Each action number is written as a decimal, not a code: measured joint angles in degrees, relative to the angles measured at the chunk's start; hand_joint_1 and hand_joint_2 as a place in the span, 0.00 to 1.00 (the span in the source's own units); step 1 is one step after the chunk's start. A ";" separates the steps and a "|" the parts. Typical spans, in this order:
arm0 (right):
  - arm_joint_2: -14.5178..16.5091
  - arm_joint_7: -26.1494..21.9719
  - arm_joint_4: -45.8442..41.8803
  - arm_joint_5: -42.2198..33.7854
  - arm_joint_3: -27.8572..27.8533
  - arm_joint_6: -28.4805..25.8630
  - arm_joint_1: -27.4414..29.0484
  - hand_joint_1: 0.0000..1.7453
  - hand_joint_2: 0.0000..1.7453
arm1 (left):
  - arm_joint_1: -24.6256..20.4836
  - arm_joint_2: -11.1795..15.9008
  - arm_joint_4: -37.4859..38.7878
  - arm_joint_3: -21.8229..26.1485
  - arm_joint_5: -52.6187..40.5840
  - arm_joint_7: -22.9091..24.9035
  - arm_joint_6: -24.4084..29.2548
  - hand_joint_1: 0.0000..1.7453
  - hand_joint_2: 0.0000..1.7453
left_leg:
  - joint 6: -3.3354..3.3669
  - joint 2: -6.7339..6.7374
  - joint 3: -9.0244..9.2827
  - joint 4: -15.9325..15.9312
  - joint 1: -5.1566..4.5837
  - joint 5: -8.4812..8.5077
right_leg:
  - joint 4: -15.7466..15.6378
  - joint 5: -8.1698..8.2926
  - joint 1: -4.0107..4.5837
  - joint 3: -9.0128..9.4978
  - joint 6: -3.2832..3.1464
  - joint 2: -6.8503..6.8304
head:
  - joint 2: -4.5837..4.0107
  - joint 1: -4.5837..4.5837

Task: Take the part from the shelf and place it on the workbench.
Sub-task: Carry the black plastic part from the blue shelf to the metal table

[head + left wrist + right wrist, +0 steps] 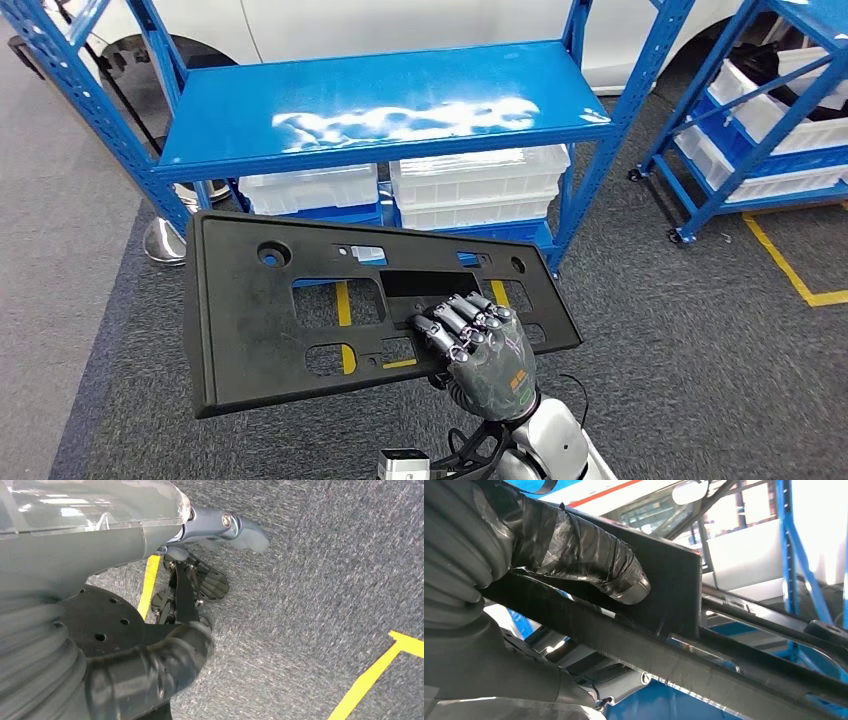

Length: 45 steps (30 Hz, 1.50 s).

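One black plastic panel (300, 310), flat and pierced with cut-outs like a licence-plate bracket, is the part; it is off the blue shelf (380, 105) and held in the air in front of it, above the grey carpet (700, 350). The right hand (480, 350) comes in from 6 o'clock and grips the panel near the middle of its lower edge, fingers (460, 322) curled over the upper face into the central opening, thumb (594, 565) pressed on the other side in the right wrist view. Gripping through the opening probably keeps the wide, thin piece from slipping. The left hand (190, 587) hangs over the carpet beside a yellow floor line (150, 585); it seems to hold nothing, though I cannot tell how far its fingers are spread. White bins (480, 185) sit under the shelf top
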 joint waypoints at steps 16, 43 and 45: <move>0.49 -1.24 -0.25 -0.43 -2.23 -0.01 1.15 1.00 1.00 | 0.12 0.00 0.00 0.00 0.05 0.20 0.02 0.00 1.00 | -0.13 3.04 -0.83 0.51 -0.29 0.19 | 7.03 -3.43 -0.29 -1.76 0.46 -2.00 | 0.00 0.09; 2.54 -5.93 -2.65 -2.22 -7.34 -0.07 4.58 1.00 1.00 | 0.30 -0.12 0.04 0.08 0.40 0.75 -0.19 0.00 1.00 | -0.33 3.85 -0.03 0.68 -0.20 -0.87 | 2.05 0.10 -0.41 0.16 0.50 -3.04 | 0.00 0.31; 2.61 -6.89 -3.21 -2.57 -8.07 -0.07 5.01 1.00 1.00 | 0.15 -0.20 0.03 0.09 0.40 0.81 -0.32 0.00 1.00 | -0.84 4.47 -0.02 0.88 -0.44 -1.09 | -2.39 1.13 0.01 2.27 -0.14 -4.13 | 0.00 0.29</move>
